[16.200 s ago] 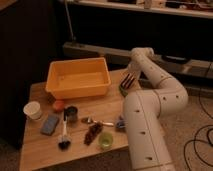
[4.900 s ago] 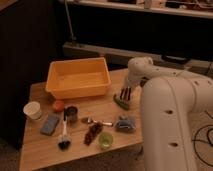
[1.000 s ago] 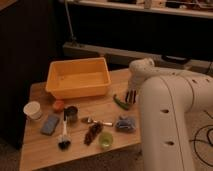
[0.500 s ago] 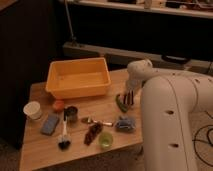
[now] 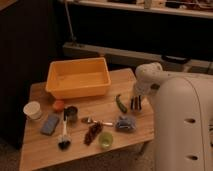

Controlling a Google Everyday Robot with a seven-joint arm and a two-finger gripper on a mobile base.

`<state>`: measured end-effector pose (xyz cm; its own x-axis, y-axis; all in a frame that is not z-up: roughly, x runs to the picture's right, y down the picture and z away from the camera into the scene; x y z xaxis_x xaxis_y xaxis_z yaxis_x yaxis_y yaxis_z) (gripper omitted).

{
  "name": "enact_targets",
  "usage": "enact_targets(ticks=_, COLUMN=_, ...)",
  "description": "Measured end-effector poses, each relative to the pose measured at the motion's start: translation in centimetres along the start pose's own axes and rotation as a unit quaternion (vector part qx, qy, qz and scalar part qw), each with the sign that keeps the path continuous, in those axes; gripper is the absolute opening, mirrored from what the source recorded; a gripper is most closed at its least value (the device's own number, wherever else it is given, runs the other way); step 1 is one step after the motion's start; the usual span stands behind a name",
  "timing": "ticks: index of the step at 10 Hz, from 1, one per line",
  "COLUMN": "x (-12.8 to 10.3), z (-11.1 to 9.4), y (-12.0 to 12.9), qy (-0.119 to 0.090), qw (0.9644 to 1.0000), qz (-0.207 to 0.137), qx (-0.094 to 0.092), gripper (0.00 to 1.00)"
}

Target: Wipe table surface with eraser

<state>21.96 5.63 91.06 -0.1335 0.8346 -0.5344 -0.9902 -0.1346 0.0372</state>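
Note:
The table surface [image 5: 45, 152] is a light-brown wooden top carrying several small items. A grey-blue rectangular block, which looks like the eraser [image 5: 50, 124], lies flat near the left front. My gripper [image 5: 135, 103] hangs at the table's right side, far from the eraser, its dark fingers pointing down, shut and holding nothing I can see. It stands just right of a green vegetable [image 5: 121, 103]. My white arm [image 5: 175, 120] fills the right of the view and hides part of the table's right edge.
An orange bin [image 5: 77, 77] sits at the back. A white cup [image 5: 33, 110], a small orange object [image 5: 58, 105], a dark can [image 5: 71, 113], a brush [image 5: 64, 136], a spoon [image 5: 97, 121], a green cup [image 5: 105, 140] and a bluish bag [image 5: 125, 123] crowd the front.
The gripper has moved toward the front of the table, beside the green vegetable. The items on the table have stayed where they were, except the green vegetable, which has also moved toward the front.

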Motion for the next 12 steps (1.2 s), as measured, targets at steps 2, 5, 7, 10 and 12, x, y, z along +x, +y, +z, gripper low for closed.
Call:
enact_targets(ticks=2, x=-0.8, z=0.6, y=-1.0, qy=0.000, qw=0.9996, qz=0.026, qx=0.009, gripper=0.00)
enact_targets(ticks=5, x=-3.6, z=1.2, y=-1.1, qy=-0.013, qw=0.9979, qz=0.060, qx=0.018, gripper=0.00)
enact_targets(ticks=7, x=-4.8, z=1.1, y=0.5, qy=-0.021, qw=0.9980, qz=0.058, qx=0.011, gripper=0.00)
enact_targets(ticks=10, x=-5.3, z=1.2, y=6.1, qy=-0.023, qw=0.9993, qz=0.024, qx=-0.014, gripper=0.00)
enact_targets(ticks=12, x=-4.4, z=1.0, y=7.8, qy=-0.022, qw=0.9994, qz=0.006, qx=-0.026, gripper=0.00)
